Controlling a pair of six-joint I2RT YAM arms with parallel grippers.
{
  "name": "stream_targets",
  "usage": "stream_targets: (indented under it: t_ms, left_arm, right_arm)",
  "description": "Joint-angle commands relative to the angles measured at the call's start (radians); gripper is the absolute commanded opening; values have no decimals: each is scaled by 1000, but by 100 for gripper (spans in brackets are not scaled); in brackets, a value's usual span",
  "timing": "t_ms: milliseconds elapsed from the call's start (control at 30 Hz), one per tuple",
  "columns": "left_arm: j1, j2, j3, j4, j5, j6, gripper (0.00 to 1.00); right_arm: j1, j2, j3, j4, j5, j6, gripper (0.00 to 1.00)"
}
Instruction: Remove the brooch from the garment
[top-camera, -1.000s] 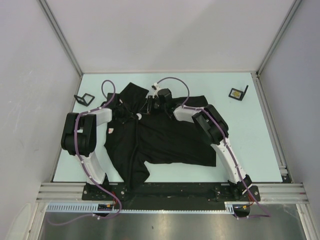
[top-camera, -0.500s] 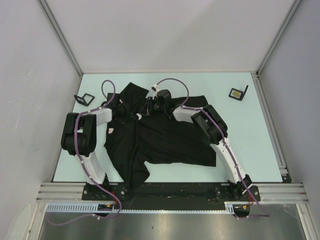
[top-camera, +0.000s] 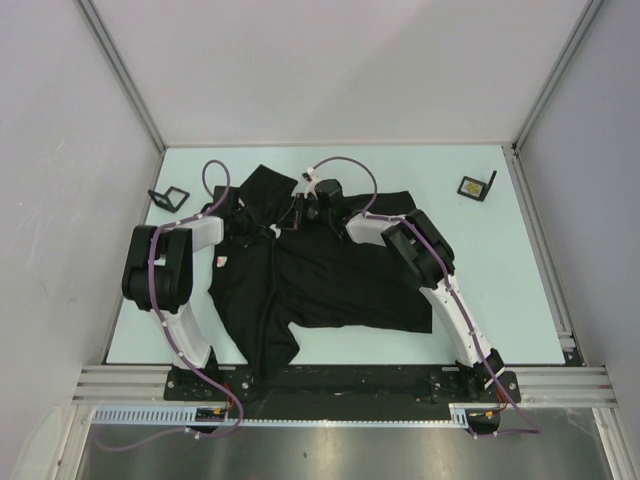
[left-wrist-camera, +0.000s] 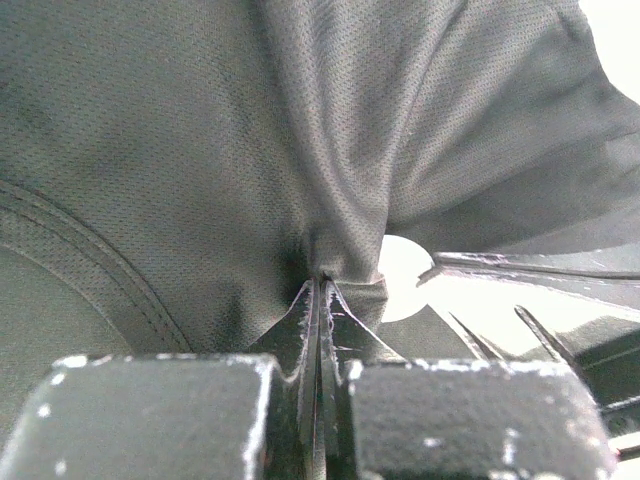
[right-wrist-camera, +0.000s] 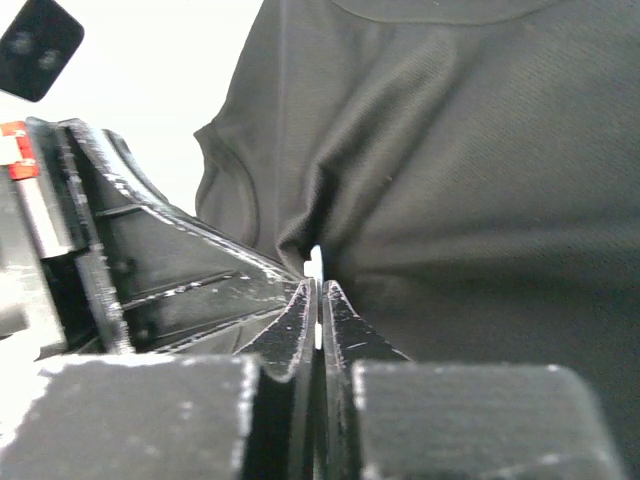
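Observation:
The garment (top-camera: 330, 275) is a black T-shirt spread on the table, with a white-and-red label (top-camera: 221, 260) at its collar. My left gripper (top-camera: 268, 231) is near the collar and is shut on a pinched fold of the black fabric (left-wrist-camera: 320, 272). My right gripper (top-camera: 299, 212) is just beside it. It is shut on a thin white sliver (right-wrist-camera: 316, 262) that sticks out of its tips against the cloth (right-wrist-camera: 470, 180). This seems to be the brooch, seen edge-on. Its round white face shows in the left wrist view.
A small black framed stand (top-camera: 168, 198) sits at the far left of the table. Another with a yellow face (top-camera: 477, 187) sits at the far right. The left gripper's body (right-wrist-camera: 150, 280) fills the left of the right wrist view. White walls surround the table.
My right gripper has edged slightly left and away, with the cloth near the collar shifting a little. The left arm has not visibly moved.

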Motion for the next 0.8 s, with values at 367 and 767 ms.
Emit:
stream_targets:
  t_ms: [367,767]
  left_arm:
    - [68,-104,-96,100,101,-59,23]
    - [71,-21,-70,147,164,-56,26]
  right_arm:
    - [38,-99,-146,116,153,-123,0]
    - [56,-104,-142,123,146,-128,12]
